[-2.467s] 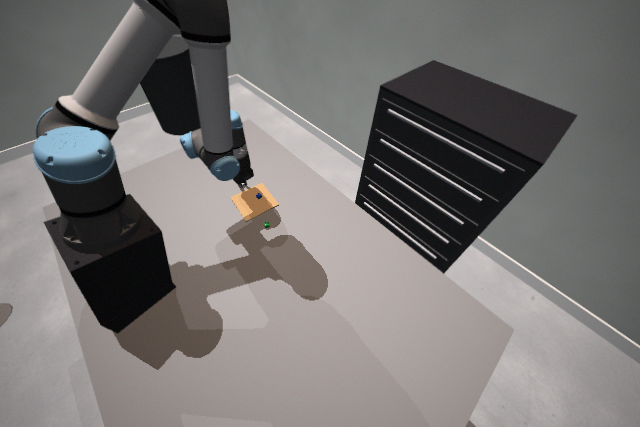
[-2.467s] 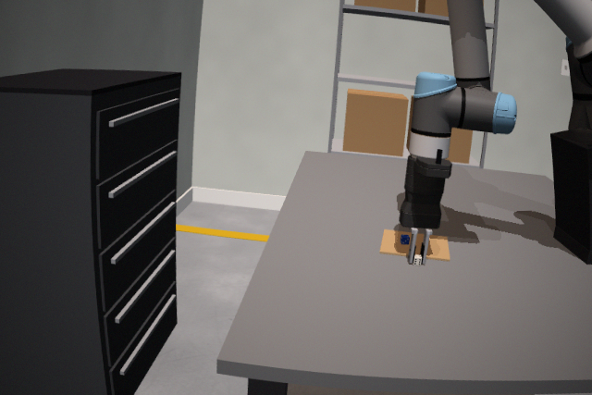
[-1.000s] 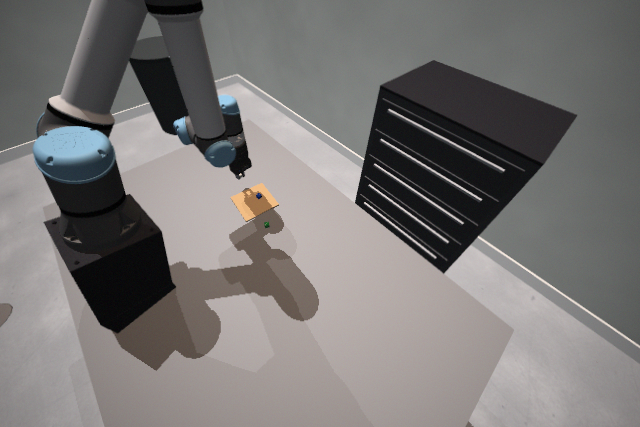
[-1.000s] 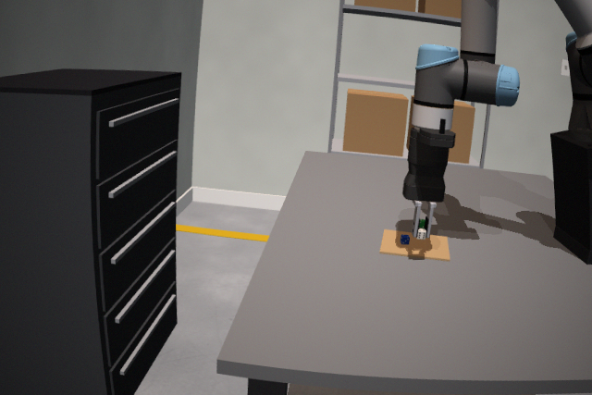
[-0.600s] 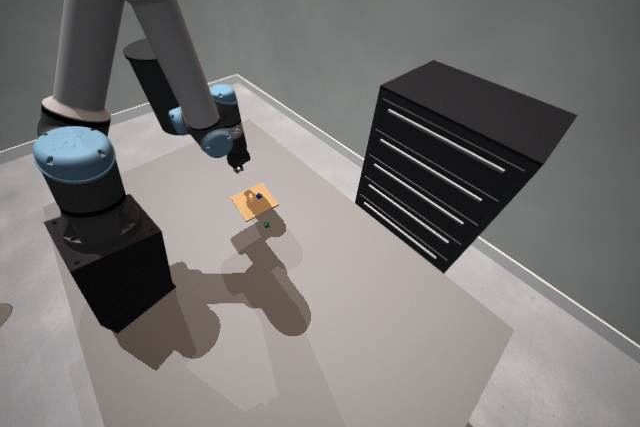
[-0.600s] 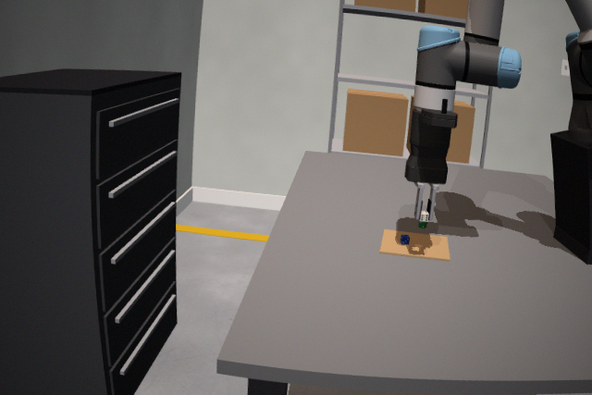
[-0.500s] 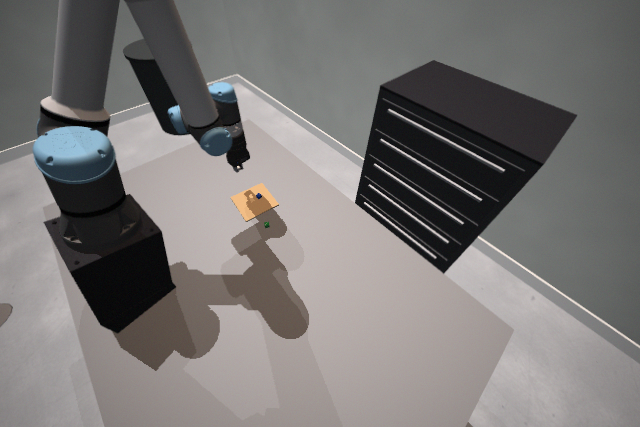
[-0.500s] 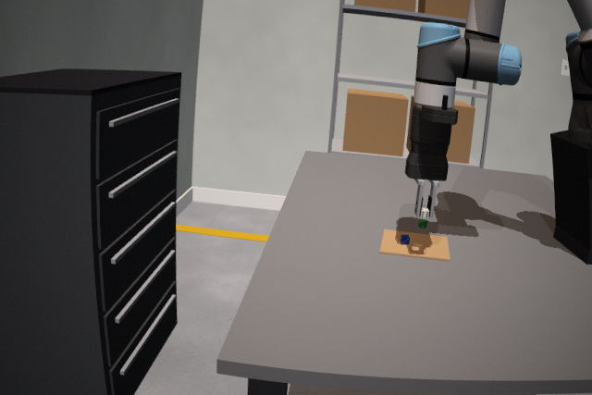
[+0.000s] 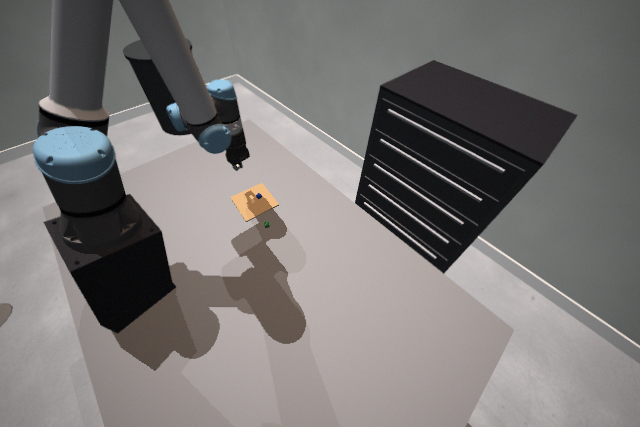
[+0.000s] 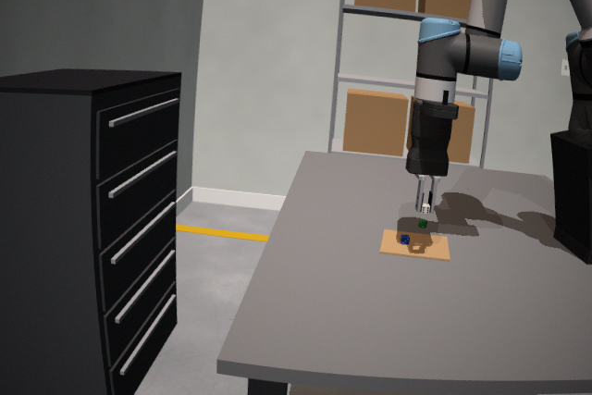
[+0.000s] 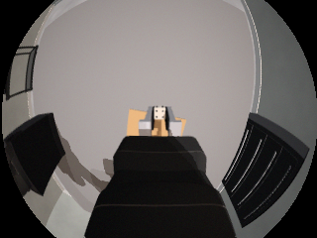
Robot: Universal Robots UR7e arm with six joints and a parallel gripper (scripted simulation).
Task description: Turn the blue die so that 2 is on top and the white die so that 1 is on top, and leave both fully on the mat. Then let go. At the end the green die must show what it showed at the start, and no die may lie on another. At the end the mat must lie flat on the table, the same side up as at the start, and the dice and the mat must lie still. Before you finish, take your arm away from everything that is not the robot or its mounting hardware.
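The fingers (image 10: 420, 191) are closed narrow on the white die (image 10: 425, 208), which hangs between their tips well above the table (image 10: 334, 314); the gripper (image 10: 425, 207) points straight down, and I can see dark pips on the die in the wrist view but cannot read its top face.

From where I stand on the exterior side, going left to right: a black drawer cabinet (image 10: 86, 218) with all five drawers closed, so whatever they hold is hidden. Then the orange mat (image 10: 437, 253) lying flat on the table, with the blue die (image 10: 404, 239) sitting near its left end. The green die (image 10: 422, 223) rests on the bare table just beyond the mat's far edge, off the mat. Behind, a metal shelf rack (image 10: 340, 51) holds brown cardboard boxes (image 10: 375, 121) on two levels.
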